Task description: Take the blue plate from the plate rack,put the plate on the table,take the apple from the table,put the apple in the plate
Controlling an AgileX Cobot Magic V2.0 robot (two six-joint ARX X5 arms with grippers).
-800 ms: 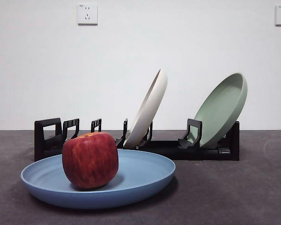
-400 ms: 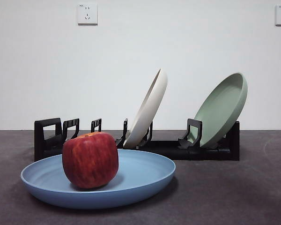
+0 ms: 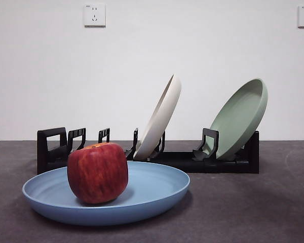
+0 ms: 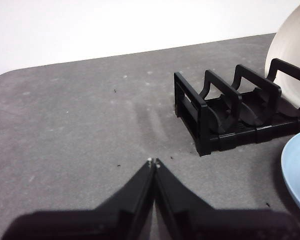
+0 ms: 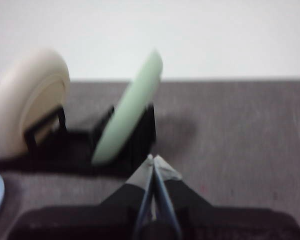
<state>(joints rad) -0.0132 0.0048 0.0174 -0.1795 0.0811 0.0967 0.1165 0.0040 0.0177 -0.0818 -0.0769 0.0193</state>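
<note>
No object has moved; apple [image 3: 97, 172] sits in the blue plate [image 3: 157, 190] on the table [image 3: 243, 212]. Left gripper [image 4: 153, 162] waits and right gripper [image 5: 152, 159] moves down, both pinched closed, empty, job looks done.

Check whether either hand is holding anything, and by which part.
Nothing is held. The left hand and right hand are both shut on nothing; the apple sits in the blue plate.

Matte blue plate [image 3: 157, 190], glossy-skinned apple [image 3: 97, 172], black plastic plate rack [image 3: 202, 161], rough grey table [image 3: 243, 212].

Bare test bench: grey table [image 3: 253, 212], blank white wall [image 3: 142, 45], sockets [image 3: 94, 15].
</note>
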